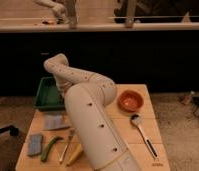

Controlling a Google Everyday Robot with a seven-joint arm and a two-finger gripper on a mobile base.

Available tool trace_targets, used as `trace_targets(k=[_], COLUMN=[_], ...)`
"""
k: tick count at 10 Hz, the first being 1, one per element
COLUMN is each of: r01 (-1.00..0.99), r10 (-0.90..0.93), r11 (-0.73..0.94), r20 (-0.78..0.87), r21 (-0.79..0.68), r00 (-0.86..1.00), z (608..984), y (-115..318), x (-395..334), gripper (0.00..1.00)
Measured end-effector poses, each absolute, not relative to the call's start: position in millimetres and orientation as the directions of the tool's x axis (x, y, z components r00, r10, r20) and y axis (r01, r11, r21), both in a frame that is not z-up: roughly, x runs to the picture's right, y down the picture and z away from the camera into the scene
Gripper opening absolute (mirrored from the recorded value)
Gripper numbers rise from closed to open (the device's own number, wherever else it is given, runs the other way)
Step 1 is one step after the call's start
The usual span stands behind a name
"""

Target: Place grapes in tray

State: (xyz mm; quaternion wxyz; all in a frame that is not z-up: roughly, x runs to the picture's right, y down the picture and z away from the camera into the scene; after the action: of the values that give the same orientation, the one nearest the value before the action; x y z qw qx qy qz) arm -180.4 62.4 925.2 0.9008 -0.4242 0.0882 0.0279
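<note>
The green tray (44, 96) sits at the back left corner of the wooden table. My white arm rises from the bottom of the view, bends at the top and comes down over the tray's right side. The gripper (62, 89) hangs at the tray's right edge, mostly covered by the forearm. The grapes are hidden from this view.
An orange bowl (129, 100) stands at the back right, with a long spoon (142, 133) in front of it. Left of the arm lie a grey cloth (55, 121), a blue-grey sponge (34, 144), a green vegetable (50, 148), a small utensil (67, 145) and a banana (75, 154).
</note>
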Motion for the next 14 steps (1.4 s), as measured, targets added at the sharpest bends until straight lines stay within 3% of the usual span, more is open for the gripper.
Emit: trace_targets(k=[2,3,10,11,14], r01=[-0.105,-0.106,-0.105,-0.105,-0.104], r10=[-0.043,-0.042,-0.043,-0.043,-0.043], r11=[0.630,0.630,0.630,0.630,0.630], r20=[-0.169,-0.170,-0.169,-0.169,-0.169], r21=[-0.770,-0.770,-0.770,-0.770,-0.770], r00=[0.985,0.985,0.985,0.985,0.985], z=[927.4,927.6,927.4,927.4,927.3], y=[65.6,65.5,65.7,65.7,65.8], x=[-182.2,-181.6,-182.6,-182.6,-182.8], gripper=[0.01,0.06,0.75,0.80,0.80])
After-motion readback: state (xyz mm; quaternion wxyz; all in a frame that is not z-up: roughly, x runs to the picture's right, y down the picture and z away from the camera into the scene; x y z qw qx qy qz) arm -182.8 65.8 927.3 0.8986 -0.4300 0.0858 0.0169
